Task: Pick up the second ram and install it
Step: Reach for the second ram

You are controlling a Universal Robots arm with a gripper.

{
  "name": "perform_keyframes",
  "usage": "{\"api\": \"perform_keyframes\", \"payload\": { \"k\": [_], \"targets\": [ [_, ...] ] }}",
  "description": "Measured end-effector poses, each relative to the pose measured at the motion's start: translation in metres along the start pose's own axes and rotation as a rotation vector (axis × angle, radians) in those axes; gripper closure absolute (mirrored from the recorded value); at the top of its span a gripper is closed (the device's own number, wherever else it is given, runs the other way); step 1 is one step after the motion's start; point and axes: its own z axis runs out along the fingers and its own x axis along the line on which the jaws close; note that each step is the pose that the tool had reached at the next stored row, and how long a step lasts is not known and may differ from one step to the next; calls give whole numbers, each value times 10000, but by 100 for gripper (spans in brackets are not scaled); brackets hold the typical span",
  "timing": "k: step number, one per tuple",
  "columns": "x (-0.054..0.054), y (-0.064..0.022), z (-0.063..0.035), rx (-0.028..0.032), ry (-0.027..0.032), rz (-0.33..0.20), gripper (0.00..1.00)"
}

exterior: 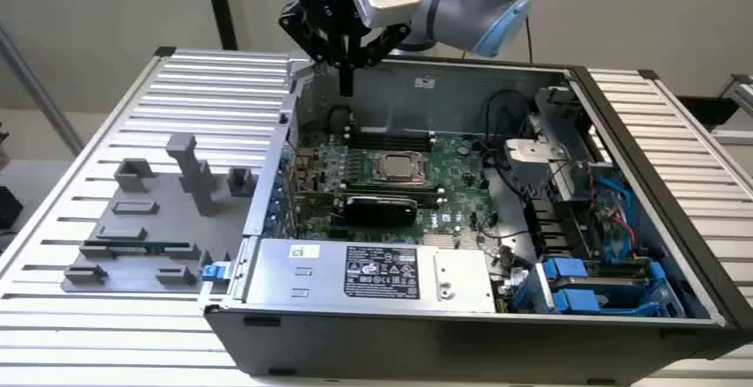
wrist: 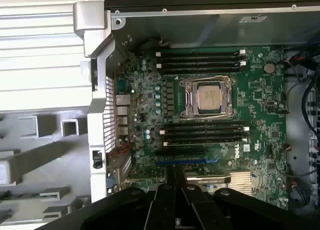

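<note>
Green circuit-board ram stick (exterior: 147, 248) in grey plastic fixture (exterior: 176, 228), exterior view's lower left.
We see the black gripper (exterior: 347, 87) closed above the open metal computer case (exterior: 471, 343).

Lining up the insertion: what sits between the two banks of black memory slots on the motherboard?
The processor socket in its metal frame sits between the bank by the case wall and the other bank, as the wrist view shows.

Dell logo (wrist: 231, 151) on motherboard (wrist: 260, 115), power supply label (exterior: 383, 272) illegible
</note>
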Motion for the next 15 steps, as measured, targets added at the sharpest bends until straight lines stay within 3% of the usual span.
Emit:
{"api": "perform_keyframes", "payload": {
  "k": [11,15],
  "targets": [
    [3,0,-1,1,1,1,100],
    [92,-37,-4,1,0,0,100]
  ]
}}
